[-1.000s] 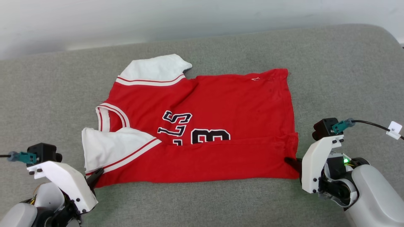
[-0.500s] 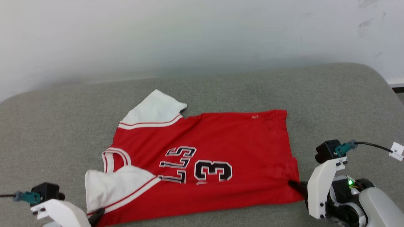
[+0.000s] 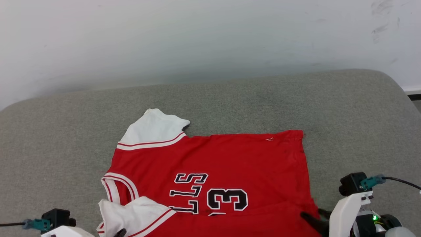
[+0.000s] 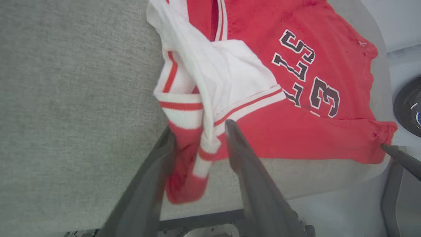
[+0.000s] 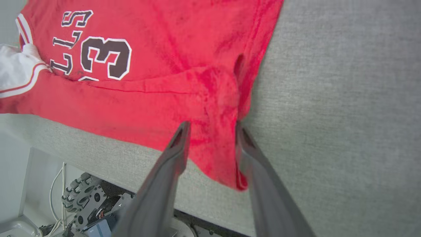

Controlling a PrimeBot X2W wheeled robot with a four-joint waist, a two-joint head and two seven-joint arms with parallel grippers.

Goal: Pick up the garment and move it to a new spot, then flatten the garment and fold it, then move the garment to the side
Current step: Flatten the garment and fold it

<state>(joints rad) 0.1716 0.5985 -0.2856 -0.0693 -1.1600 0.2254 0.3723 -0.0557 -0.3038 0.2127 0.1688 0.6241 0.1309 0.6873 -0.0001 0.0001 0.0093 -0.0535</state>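
Head view: garment lies spread on the grey cushion, centre to bottom of frame, printed side up, collar left, hem right, far sleeve poking toward upper left; pale wall across the top. My left pincer just peeks in at the bottom edge by the near sleeve, and my right pincer sits lower right against the hem corner. Left wrist view: left pincer is opening around the bunched shoulder and near sleeve, with the cloth loose between the fingers and the wad lying short of the cushion's edge. The right pincer's fingertip shows far right at the hem corner. Right wrist view: right pincer is the same, wide open with the red hem corner loose between its fingers and lying short of the cushion edge. A near strip of cloth is doubled over the bottom of the number. Judgement: the move to a new spot looks done and I'm in flatten-and-fold, letting go of both near corners. The next move likely needs both arms drawing clear of the cloth, leaving it unfolded for now. An uneven pull would skew a later fold, and the wadded sleeve may need tucking.
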